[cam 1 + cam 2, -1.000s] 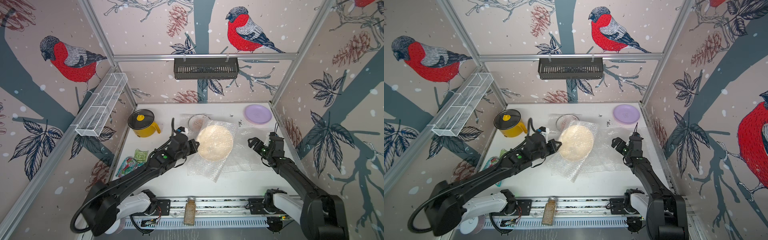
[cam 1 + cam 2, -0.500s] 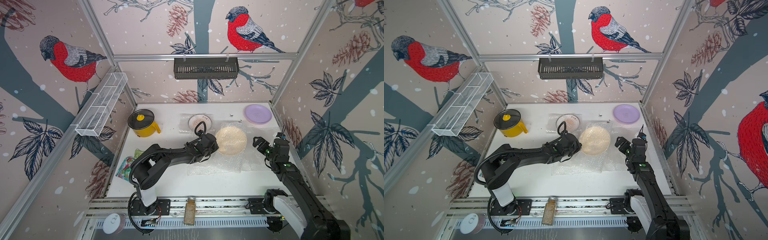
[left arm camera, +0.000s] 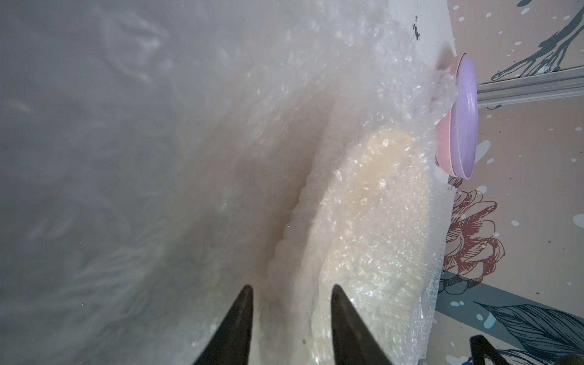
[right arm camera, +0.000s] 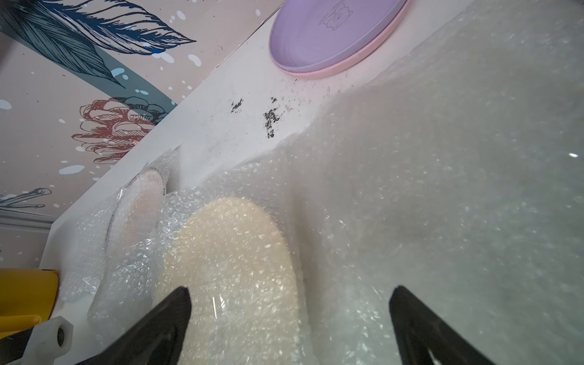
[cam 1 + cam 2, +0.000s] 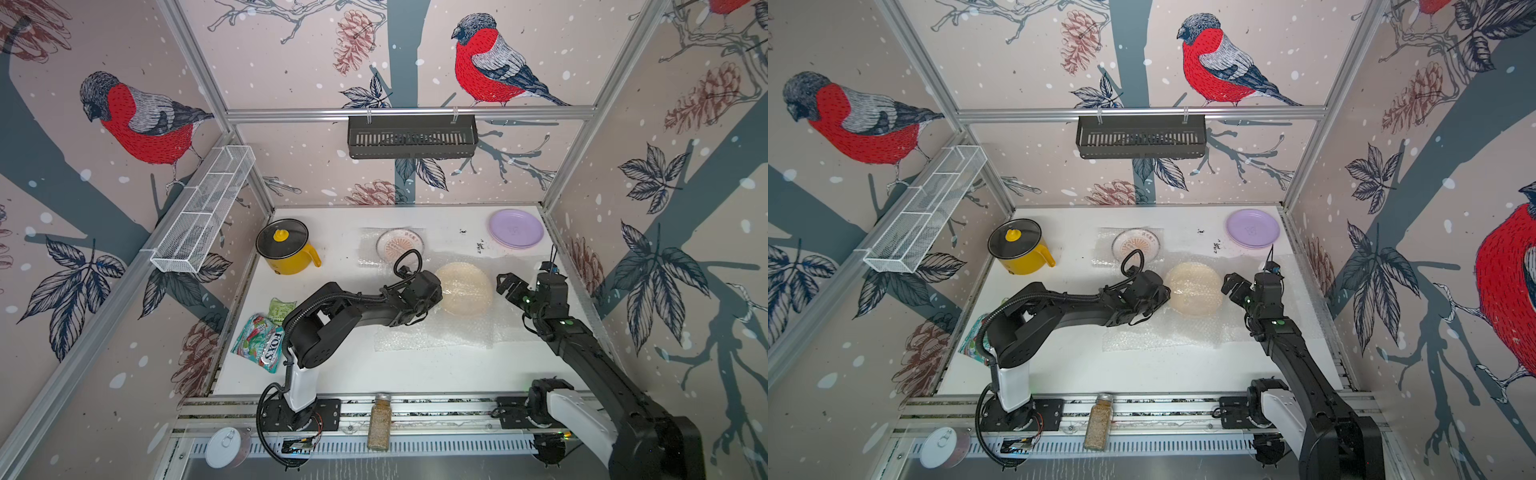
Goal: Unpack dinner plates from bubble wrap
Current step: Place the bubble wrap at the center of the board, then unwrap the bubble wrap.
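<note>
— At the far right corner of the table, two plates are counted as done: the lilac plate is stacked bare on the pink plate.
— And what is left?
— Two. The cream plate is laid mid-table under bubble wrap, and the sunburst plate behind it is covered by its own sheet.
— How are the grippers set?
— The left gripper is held at the cream plate's rim, jaws parted, wrap between them but seemingly not pinched. The right gripper is spread wide above the wrap, empty.
— What cannot be made out?
— Whether the cream plate is wrapped underneath too; layers are blurred in the wrist views. The pink plate is almost wholly hidden in both top views.
</note>
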You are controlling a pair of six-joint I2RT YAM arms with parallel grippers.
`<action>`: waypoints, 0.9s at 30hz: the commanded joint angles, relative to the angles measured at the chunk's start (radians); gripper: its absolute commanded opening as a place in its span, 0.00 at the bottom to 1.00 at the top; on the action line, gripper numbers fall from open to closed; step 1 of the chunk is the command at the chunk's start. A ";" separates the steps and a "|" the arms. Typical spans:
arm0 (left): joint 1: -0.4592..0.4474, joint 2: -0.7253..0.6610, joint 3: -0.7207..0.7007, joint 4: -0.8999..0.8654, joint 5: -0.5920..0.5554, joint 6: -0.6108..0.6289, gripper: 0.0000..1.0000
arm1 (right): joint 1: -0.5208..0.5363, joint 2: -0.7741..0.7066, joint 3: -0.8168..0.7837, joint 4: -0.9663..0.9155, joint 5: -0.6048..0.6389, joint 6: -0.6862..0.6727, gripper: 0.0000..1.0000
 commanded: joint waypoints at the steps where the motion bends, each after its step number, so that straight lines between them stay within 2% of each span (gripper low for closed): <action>1: -0.002 -0.054 -0.021 0.067 0.008 0.008 0.51 | 0.011 0.001 0.009 0.008 0.028 -0.014 0.99; 6: -0.004 -0.183 -0.120 0.116 0.043 0.092 0.62 | 0.028 -0.005 0.018 0.003 0.029 -0.024 0.99; 9: 0.003 -0.240 -0.164 0.120 0.054 0.207 0.80 | 0.049 0.000 0.022 0.012 0.017 -0.029 0.99; 11: 0.025 -0.235 -0.157 0.108 0.110 0.301 0.90 | 0.062 0.004 0.025 0.020 -0.001 -0.036 0.99; 13: 0.076 -0.195 -0.137 0.102 0.258 0.377 0.92 | 0.079 0.005 0.026 0.033 -0.012 -0.042 0.99; 15: 0.105 -0.177 -0.168 0.187 0.359 0.428 0.96 | 0.091 0.003 0.021 0.055 -0.026 -0.049 0.99; 17: 0.123 -0.181 -0.215 0.238 0.377 0.451 0.98 | 0.104 0.004 0.021 0.066 -0.037 -0.054 0.99; 22: 0.140 -0.221 -0.288 0.222 0.331 0.497 0.98 | 0.127 0.003 0.009 0.099 -0.036 -0.064 0.99; 27: 0.186 -0.248 -0.383 0.245 0.347 0.518 0.98 | 0.166 0.024 0.015 0.118 -0.042 -0.077 0.99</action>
